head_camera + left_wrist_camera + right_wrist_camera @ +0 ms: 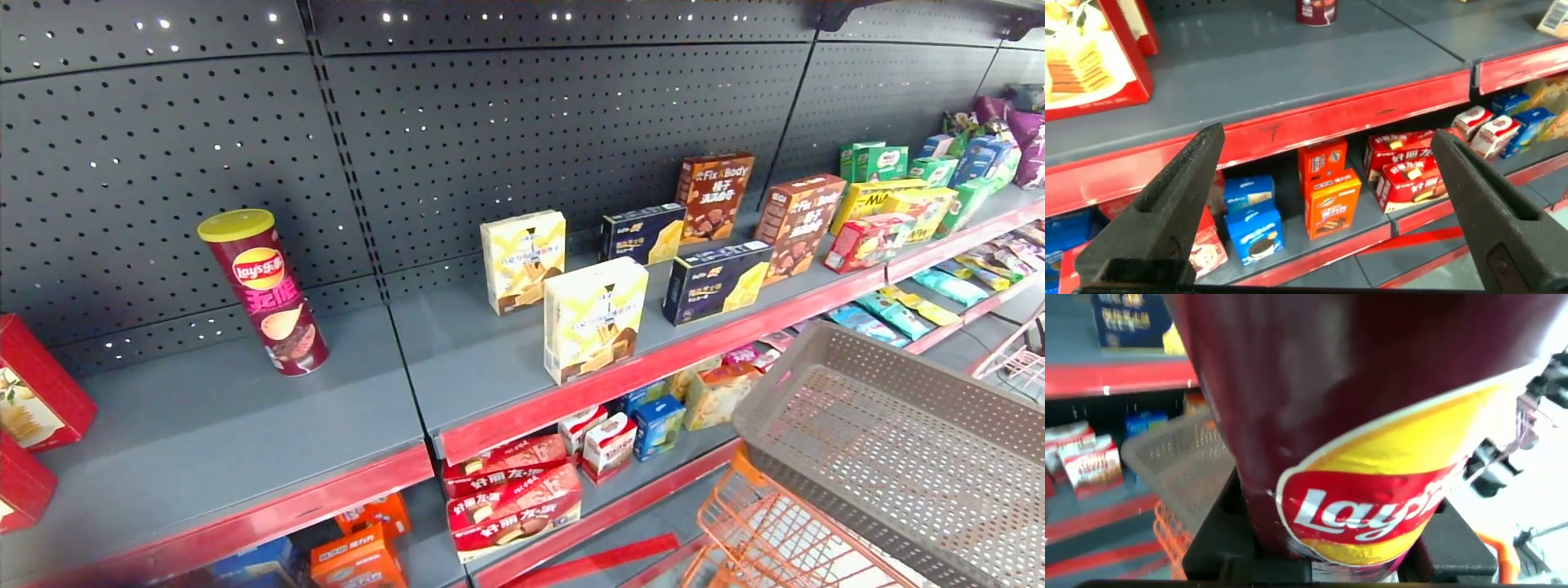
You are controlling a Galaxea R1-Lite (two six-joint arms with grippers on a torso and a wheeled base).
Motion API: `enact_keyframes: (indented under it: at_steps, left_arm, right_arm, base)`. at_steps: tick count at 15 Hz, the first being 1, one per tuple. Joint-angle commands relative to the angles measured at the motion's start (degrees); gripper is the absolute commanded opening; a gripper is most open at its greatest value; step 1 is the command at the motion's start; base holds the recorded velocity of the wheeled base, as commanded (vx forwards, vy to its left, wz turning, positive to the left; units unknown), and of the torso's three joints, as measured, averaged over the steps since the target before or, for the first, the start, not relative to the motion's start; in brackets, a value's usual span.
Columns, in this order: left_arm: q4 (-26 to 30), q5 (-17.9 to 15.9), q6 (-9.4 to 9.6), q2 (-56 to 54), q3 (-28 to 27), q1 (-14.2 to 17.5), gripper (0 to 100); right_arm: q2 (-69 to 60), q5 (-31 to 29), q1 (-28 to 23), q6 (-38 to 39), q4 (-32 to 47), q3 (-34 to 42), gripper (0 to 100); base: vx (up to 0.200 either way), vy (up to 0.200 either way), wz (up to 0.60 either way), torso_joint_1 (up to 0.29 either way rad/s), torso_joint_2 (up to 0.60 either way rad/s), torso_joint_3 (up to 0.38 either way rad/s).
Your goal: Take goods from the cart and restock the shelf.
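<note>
The right gripper (1323, 567) is clamped on a maroon chip can (1355, 416), holding it out in front of the shelf. The left gripper (1327, 139) points at the shelf's red front edge, its fingers (1184, 188) wide apart.

A round red-and-yellow logo with white script stands on the maroon chip can (1355, 433) clamped in the right jaws. The same logo sits above pink characters on the upright chip can (263, 290) on the shelf (204, 416). Between and beyond the spread left jaws, orange boxes (1329, 200) and red boxes (1404, 175) carry white print too small to read.
</note>
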Motion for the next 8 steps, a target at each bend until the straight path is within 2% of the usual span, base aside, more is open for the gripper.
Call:
enact_keyframes:
  at_steps: [1, 8]
  left_arm:
    - [0.0, 0.0, -0.02, 0.1, 0.0, 0.0, 100]
    - [0.0, 0.0, -0.02, 0.1, 0.0, 0.0, 100]
  right_arm:
    - [0.1, 0.0, 0.0, 0.0, 0.0, 0.1, 0]
    - [0.1, 0.0, 0.0, 0.0, 0.0, 0.2, 0]
  base:
    - [0.0, 0.0, 0.6, 0.002, 0.0, 0.012]
    - [0.0, 0.0, 0.6, 0.006, 0.0, 0.003]
